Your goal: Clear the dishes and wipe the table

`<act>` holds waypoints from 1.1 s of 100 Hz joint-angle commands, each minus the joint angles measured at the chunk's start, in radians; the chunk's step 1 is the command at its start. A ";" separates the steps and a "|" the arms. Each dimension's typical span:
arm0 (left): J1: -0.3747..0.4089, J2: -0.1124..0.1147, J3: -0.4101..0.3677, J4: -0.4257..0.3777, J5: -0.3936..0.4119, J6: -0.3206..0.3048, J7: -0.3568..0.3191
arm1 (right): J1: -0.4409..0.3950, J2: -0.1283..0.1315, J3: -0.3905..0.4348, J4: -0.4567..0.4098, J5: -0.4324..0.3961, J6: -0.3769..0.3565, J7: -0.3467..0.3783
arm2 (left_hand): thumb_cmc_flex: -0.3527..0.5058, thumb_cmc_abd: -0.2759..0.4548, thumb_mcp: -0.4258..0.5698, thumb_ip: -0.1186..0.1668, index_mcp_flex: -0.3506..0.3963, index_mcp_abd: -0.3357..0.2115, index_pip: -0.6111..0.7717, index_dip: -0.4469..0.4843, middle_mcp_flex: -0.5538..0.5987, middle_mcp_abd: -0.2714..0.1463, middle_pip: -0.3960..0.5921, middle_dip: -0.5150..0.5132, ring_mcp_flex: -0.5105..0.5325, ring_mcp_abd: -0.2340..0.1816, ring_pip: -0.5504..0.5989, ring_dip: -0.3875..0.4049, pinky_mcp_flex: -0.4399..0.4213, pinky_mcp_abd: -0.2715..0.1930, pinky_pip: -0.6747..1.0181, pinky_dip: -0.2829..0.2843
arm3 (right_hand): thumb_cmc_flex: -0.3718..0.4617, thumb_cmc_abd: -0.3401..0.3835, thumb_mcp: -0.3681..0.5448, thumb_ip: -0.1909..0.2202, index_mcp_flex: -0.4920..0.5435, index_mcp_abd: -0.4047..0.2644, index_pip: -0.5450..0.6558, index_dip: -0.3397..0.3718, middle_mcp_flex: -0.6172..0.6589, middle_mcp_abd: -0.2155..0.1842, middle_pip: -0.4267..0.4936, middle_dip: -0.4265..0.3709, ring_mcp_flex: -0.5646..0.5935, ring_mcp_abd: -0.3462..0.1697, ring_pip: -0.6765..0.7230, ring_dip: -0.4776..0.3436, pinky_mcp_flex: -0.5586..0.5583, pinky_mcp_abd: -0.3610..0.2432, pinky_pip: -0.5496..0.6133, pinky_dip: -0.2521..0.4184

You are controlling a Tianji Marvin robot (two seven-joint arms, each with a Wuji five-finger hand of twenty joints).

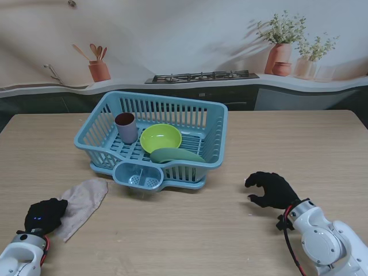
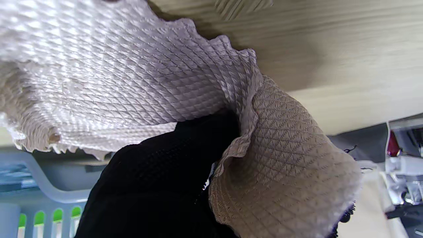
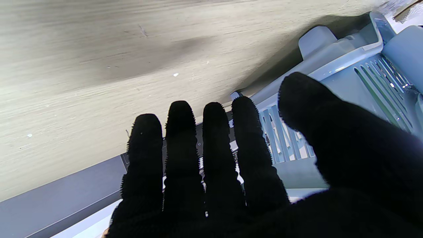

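A beige waffle-weave cloth lies on the table at my near left, and my left hand is shut on its near corner. In the left wrist view the cloth folds over the black fingers. The blue dish basket stands mid-table and holds a mauve cup, a lime bowl and a green plate. My right hand hovers open to the right of the basket, holding nothing. Its fingers spread toward the basket wall.
The wooden table runs wide on both sides of the basket. Its far edge meets a kitchen-printed backdrop. Small specks dot the table near the right hand.
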 commanded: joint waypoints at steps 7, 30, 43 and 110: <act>0.013 -0.004 0.009 0.002 -0.011 0.023 -0.013 | -0.004 -0.002 -0.001 -0.005 -0.005 -0.001 0.014 | 0.030 0.019 -0.012 0.001 -0.042 0.037 -0.004 -0.007 -0.011 0.009 0.008 -0.019 -0.028 0.065 0.024 0.013 0.003 -0.019 0.062 0.035 | 0.005 0.006 0.020 0.022 0.005 -0.002 -0.006 -0.005 0.012 0.003 -0.003 -0.013 0.007 0.008 -0.011 -0.005 -0.009 0.014 0.005 -0.010; 0.037 -0.009 0.047 -0.053 -0.019 0.080 -0.047 | -0.006 -0.002 0.002 -0.005 -0.005 -0.001 0.014 | 0.031 0.021 -0.012 0.001 -0.044 0.045 -0.005 -0.008 -0.013 0.016 0.009 -0.018 -0.028 0.071 0.026 0.013 0.003 -0.016 0.061 0.037 | 0.005 0.006 0.020 0.022 0.005 0.000 -0.006 -0.005 0.011 0.004 -0.003 -0.013 0.005 0.007 -0.011 -0.005 -0.010 0.013 0.005 -0.010; 0.066 -0.012 0.062 -0.095 -0.012 0.123 -0.061 | -0.006 -0.001 0.005 -0.005 -0.006 -0.005 0.015 | 0.032 0.022 -0.012 0.000 -0.046 0.049 -0.005 -0.008 -0.015 0.020 0.011 -0.017 -0.026 0.073 0.029 0.012 0.007 -0.013 0.062 0.039 | 0.005 0.007 0.020 0.022 0.005 -0.001 -0.006 -0.005 0.012 0.004 -0.003 -0.013 0.005 0.008 -0.010 -0.005 -0.010 0.013 0.005 -0.009; -0.131 -0.009 0.108 0.137 -0.045 0.091 0.111 | -0.004 -0.002 0.000 -0.003 -0.010 0.001 0.011 | 0.029 0.018 -0.012 0.002 -0.047 0.038 0.003 -0.015 -0.012 0.009 0.017 -0.020 -0.022 0.058 0.027 -0.001 0.005 -0.016 0.061 0.041 | 0.005 0.007 0.021 0.023 0.005 0.000 -0.005 -0.005 0.012 0.003 -0.003 -0.014 0.006 0.008 -0.011 -0.005 -0.010 0.014 0.005 -0.009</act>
